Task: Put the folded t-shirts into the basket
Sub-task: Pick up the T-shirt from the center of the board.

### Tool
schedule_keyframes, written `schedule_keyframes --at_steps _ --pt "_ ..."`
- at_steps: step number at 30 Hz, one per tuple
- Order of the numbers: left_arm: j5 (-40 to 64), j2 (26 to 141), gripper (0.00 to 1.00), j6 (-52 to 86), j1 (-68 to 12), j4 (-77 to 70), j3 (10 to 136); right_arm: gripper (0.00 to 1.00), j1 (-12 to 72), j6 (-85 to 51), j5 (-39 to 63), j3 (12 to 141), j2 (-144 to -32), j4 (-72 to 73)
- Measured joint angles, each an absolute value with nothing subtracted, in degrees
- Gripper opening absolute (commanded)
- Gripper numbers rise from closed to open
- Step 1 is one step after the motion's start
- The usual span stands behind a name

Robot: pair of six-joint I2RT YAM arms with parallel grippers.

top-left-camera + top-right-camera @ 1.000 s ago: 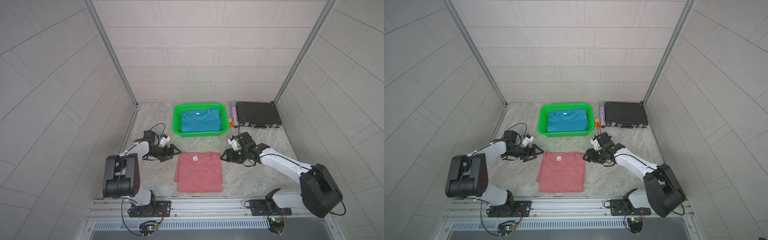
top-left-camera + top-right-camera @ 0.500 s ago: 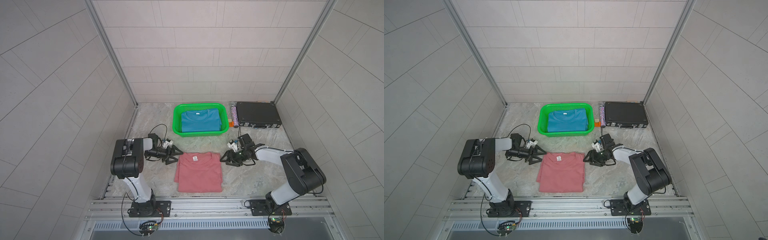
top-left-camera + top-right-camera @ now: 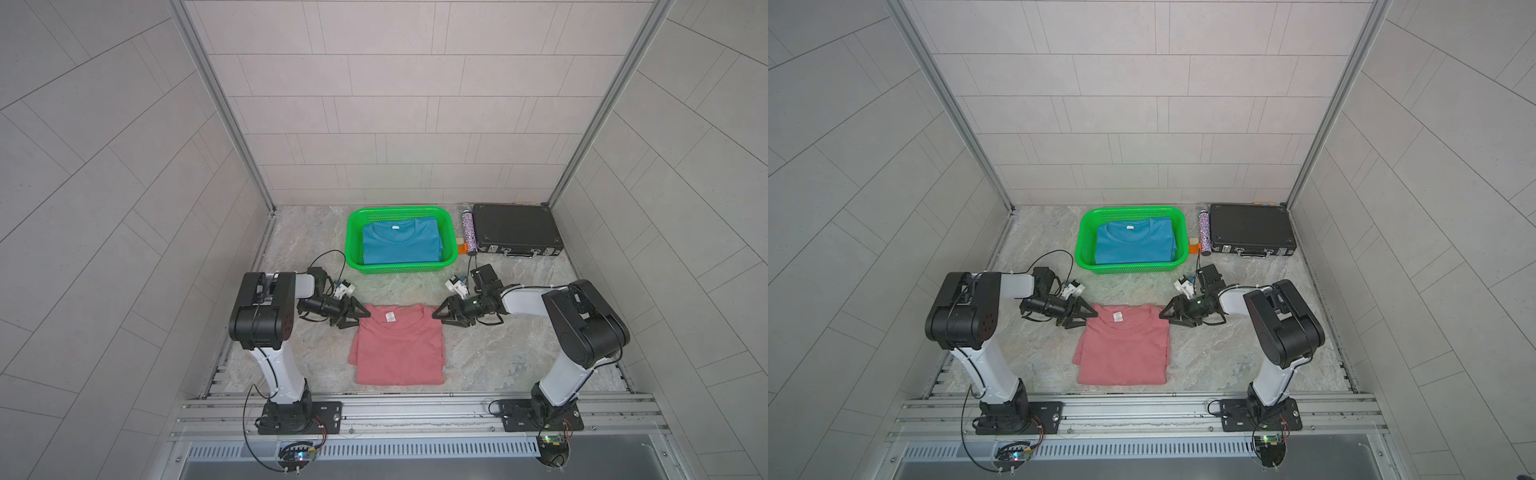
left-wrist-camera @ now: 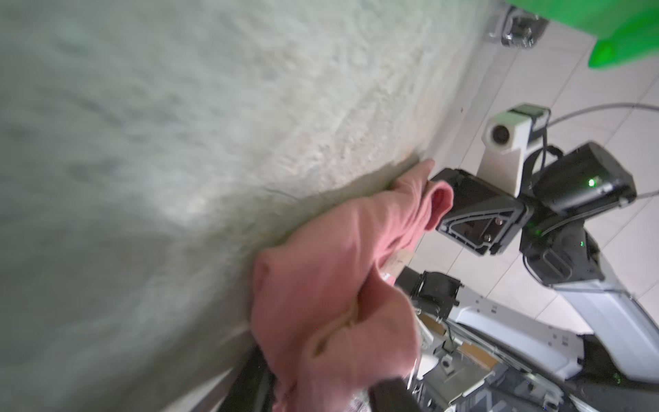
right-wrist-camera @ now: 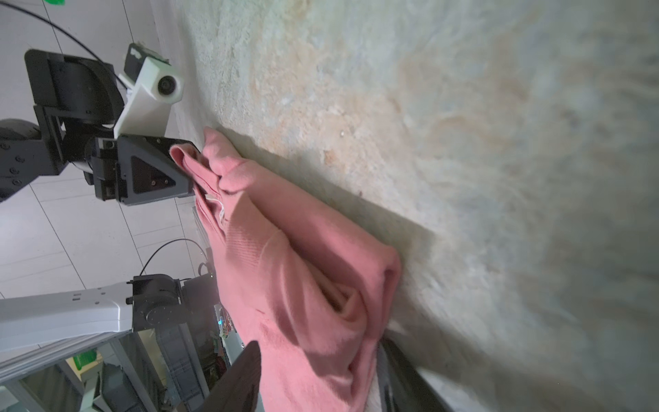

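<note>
Left jaws and right jaws still open around only two corners of the dusty pink t-shirt (image 3: 398, 349); may unfold when lifted and snag the basket (image 3: 401, 269) rim.

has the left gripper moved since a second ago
Yes: the left gripper has moved slightly sideways onto the collar-end corner of the pink t-shirt.
</note>
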State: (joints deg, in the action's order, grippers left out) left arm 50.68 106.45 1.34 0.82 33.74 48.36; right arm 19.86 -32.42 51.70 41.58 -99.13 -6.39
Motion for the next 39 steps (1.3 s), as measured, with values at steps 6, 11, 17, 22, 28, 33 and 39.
schedule_keyframes --at_steps 6,11,17,22,28,33,39 --pt "51.0 108.8 0.22 0.9 0.8 34.7 49.4 0.37 19.9 -32.8 54.5 41.5 -102.2 -1.2" --pt "50.6 109.3 0.06 0.5 0.7 35.2 49.9 0.12 19.9 -33.6 54.2 40.6 -103.4 2.2" --pt "50.6 109.3 0.00 -0.4 0.7 35.8 50.4 0.00 20.1 -33.7 53.7 37.8 -100.5 4.9" --pt "50.3 108.6 0.00 -1.8 0.7 36.8 50.8 0.00 20.7 -33.2 53.7 36.4 -94.1 6.0" --pt "50.0 104.0 0.00 -3.0 0.7 37.5 50.9 0.00 21.4 -32.6 52.9 34.8 -87.5 6.9" --pt "50.2 100.5 0.00 -4.7 0.7 38.9 51.1 0.00 22.3 -30.7 51.9 36.5 -83.2 3.5" --pt "51.0 93.9 0.00 -6.3 0.7 40.7 51.5 0.00 23.6 -27.3 50.8 40.3 -77.4 -2.2"
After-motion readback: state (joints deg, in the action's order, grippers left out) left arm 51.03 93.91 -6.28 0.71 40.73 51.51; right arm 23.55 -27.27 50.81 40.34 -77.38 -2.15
